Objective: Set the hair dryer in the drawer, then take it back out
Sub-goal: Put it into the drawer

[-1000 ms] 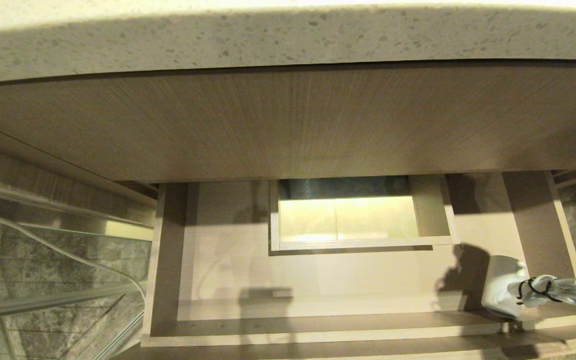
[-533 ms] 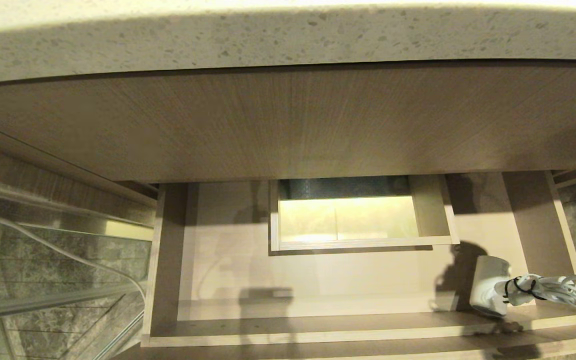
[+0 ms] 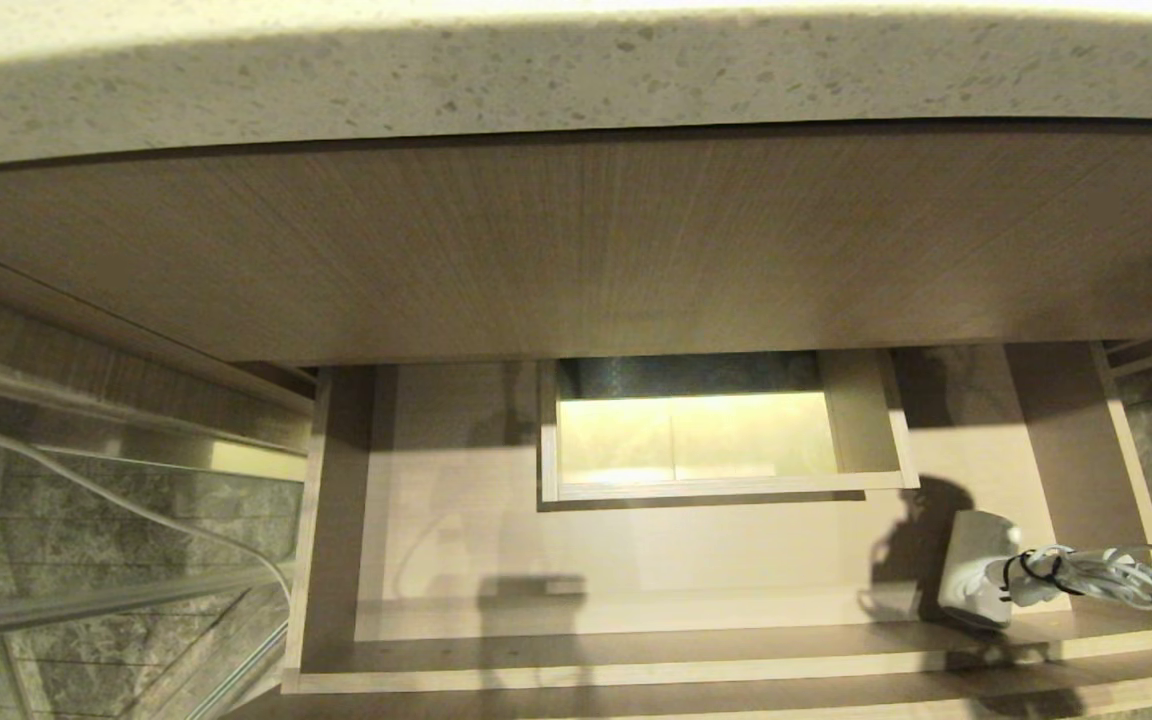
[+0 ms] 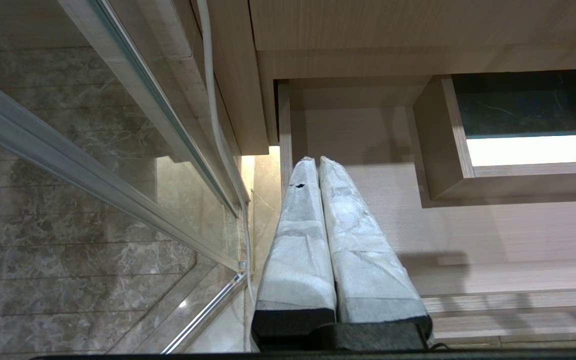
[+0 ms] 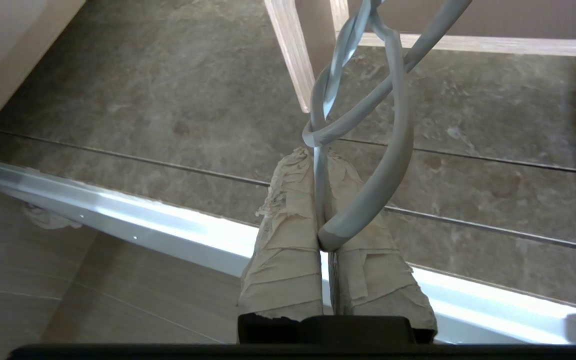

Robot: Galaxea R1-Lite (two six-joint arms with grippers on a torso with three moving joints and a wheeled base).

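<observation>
pale wood-grain drawer (image 3: 636,560) stands pulled out under a taller wood-grain panel (image 3: 576,250) and a speckled stone counter (image 3: 576,70), with a boxed rectangular cut-out (image 3: 716,430) in its middle. white hair dryer (image 3: 976,585) hangs by its cord over the drawer's right end, near the front wall, head end toward the middle, dark tie around its neck, bundled pale cord (image 3: 1106,575) trailing right over the drawer's side wall. right gripper (image 5: 323,155) is off past the drawer's right side above grey marble floor (image 5: 168,115), its 2 wrapped fingers (image 5: 283,240) pressed together on a loop of the cord. left gripper (image 4: 314,162) hangs over the drawer's left end, near its left wall, wrapped fingers together, nothing between them. glass panel with metal rail (image 4: 93,165) stands left of the drawer.
</observation>
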